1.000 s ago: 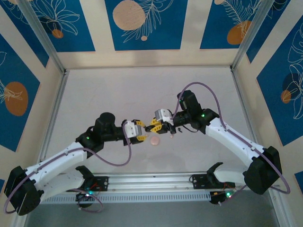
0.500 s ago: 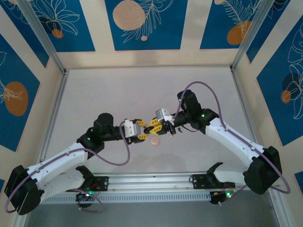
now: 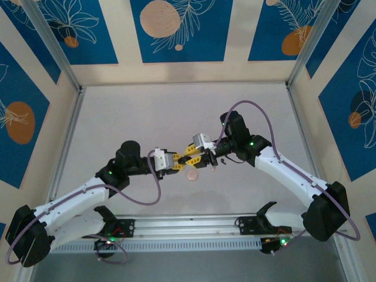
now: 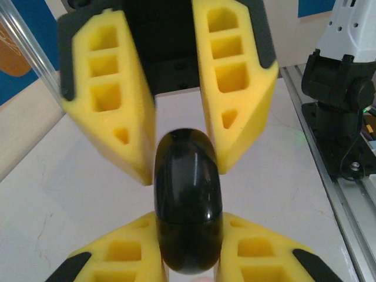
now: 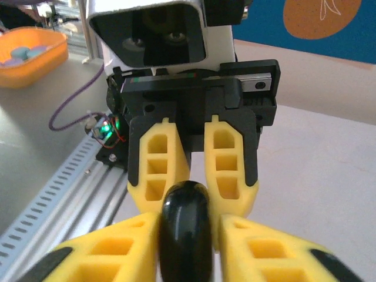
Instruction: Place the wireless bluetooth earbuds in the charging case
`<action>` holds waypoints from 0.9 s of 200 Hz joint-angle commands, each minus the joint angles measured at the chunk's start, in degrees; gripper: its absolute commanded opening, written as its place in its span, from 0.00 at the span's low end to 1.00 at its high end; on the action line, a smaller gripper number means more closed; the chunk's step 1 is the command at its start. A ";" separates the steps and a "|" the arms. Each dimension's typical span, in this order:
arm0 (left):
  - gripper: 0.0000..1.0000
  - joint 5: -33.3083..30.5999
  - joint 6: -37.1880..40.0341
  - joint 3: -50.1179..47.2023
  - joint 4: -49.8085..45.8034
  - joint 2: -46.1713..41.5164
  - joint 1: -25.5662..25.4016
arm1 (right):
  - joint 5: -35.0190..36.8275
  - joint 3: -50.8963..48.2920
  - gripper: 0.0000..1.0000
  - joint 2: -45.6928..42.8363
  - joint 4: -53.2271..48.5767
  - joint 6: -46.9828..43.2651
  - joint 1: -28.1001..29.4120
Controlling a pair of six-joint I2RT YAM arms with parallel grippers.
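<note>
A glossy black charging case [image 4: 188,200] hangs edge-on above the table between my two grippers, which meet tip to tip [image 3: 184,163]. My left gripper [image 4: 188,238] is shut on its near half, both yellow pads pressed to it. My right gripper [image 5: 187,226] has the far half between its fingers, but they stand slightly apart from the case, one finger blurred, so it is open. A round pale pink case [image 3: 191,174] lies on the table just below them. A tiny pale pink earbud [image 3: 213,170] lies to its right, and a small black piece [image 3: 222,161] beside that.
The aluminium rail [image 3: 188,223] runs along the near table edge by the arm bases. An orange bowl [image 5: 32,53] with bluish items sits off the table beyond the rail. Frame posts [image 3: 64,76] stand at the back corners.
My left gripper has shut on the black case. My right gripper's fingers have loosened from the case. The pink case has stayed put.
</note>
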 commanded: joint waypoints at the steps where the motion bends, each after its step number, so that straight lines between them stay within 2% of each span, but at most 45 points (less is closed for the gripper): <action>1: 0.17 2.53 0.23 -0.16 1.55 -0.55 -0.51 | 3.69 -0.79 0.38 0.05 2.65 4.33 -0.83; 42: 0.17 2.59 0.34 -0.15 1.22 -0.51 -0.54 | 6.05 -1.58 0.43 -0.77 6.85 8.31 -2.65; 137: 0.16 2.10 0.15 -0.67 2.24 -0.60 -0.55 | 9.60 -4.11 0.43 -2.66 11.79 14.19 -4.88; 157: 0.16 -0.07 -0.50 -1.69 4.05 -0.35 -0.54 | 8.75 -4.60 0.44 -3.82 12.94 16.00 -5.54; 180: 0.15 -5.79 -1.92 -5.37 10.30 0.10 -0.40 | 9.06 -4.34 0.46 -5.28 13.30 22.19 -7.14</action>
